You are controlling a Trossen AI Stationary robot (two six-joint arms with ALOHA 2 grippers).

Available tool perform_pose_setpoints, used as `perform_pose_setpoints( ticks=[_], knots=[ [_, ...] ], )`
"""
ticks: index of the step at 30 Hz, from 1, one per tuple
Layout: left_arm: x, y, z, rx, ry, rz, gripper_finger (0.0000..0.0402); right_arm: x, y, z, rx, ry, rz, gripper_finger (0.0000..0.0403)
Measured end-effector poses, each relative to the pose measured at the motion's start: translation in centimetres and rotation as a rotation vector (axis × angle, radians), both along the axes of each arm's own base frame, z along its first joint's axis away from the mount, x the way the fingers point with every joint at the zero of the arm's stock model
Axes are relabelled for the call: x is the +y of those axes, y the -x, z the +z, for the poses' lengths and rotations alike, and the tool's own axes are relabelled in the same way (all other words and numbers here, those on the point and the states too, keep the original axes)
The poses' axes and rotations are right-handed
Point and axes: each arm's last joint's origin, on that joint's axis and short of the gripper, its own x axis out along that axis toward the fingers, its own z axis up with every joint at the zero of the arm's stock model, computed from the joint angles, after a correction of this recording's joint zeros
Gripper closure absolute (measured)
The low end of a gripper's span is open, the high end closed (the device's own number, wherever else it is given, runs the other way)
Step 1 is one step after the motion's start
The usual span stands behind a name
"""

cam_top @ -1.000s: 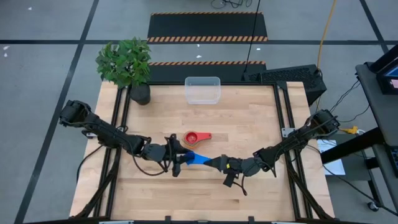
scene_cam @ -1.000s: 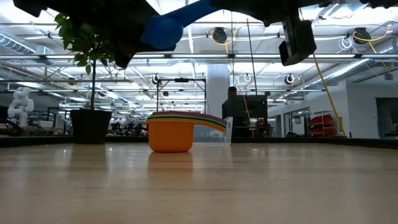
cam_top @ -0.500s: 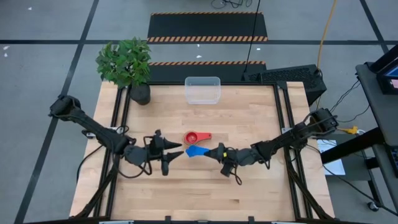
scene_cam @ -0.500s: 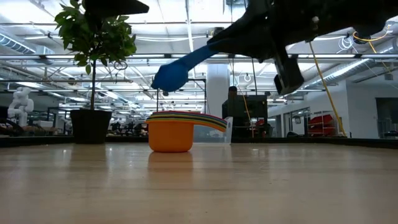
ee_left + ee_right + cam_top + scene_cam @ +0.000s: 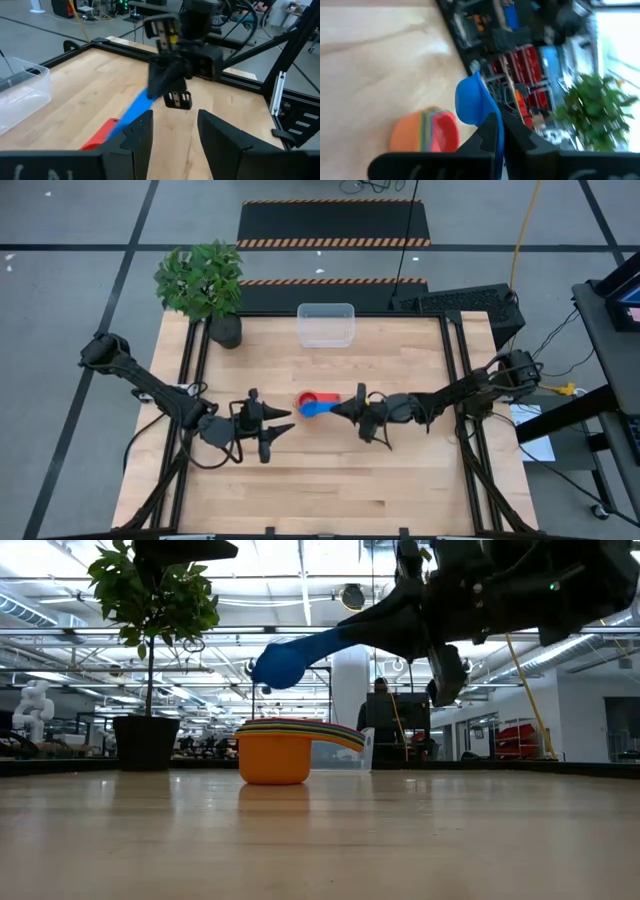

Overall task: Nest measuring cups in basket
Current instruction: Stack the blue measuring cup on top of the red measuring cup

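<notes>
The dark blue measuring cup [image 5: 312, 409] hangs in my right gripper [image 5: 342, 409], just above and beside the nested stack of cups [image 5: 308, 399]. That stack shows red from above and orange-walled [image 5: 274, 758] in the low view, and it stands on its base on the table. My left gripper [image 5: 278, 423] is open, a little to the left of the stack, and touches nothing. The clear basket [image 5: 325, 325] stands at the far edge, with nothing in it that I can see. My right gripper pinches the blue cup's flat handle [image 5: 490, 108] between its two fingers, at the end away from the bowl. The fingers come from the table's right, about level, along the handle. The cup is lifted clear and tilted, its bowl [image 5: 283, 665] lower than the handle, above the stack.
A potted plant [image 5: 205, 280] stands at the far left corner, left of the basket. Black rails [image 5: 452, 350] run along the table's sides. Bare wood lies between the stack and the basket and across the near half of the table.
My left gripper has let go of the blue cup and drawn back toward the table's left. My right gripper, still holding the cup by its handle, has carried it toward the far edge and a little left, until its bowl hangs over the stack.
</notes>
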Motion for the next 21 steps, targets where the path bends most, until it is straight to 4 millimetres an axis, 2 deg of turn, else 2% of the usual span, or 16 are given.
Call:
perform_pose_setpoints(
  ticks=[11,16,21],
  knots=[
    [0.0,0.0,0.0,-0.001,-0.014,-0.003,0.0243,-3.2,0.4,-0.4,-0.039,-0.246,0.036,0.0403],
    [0.0,0.0,0.1,-0.002,-0.015,-0.004,0.0243,-3.9,0.2,-0.4,-0.063,-0.335,0.071,0.0403],
    [0.2,-0.1,0.1,-0.004,-0.009,0.005,0.0243,-3.9,-0.4,-1.4,-0.106,-0.364,0.074,0.0403]
  ],
)
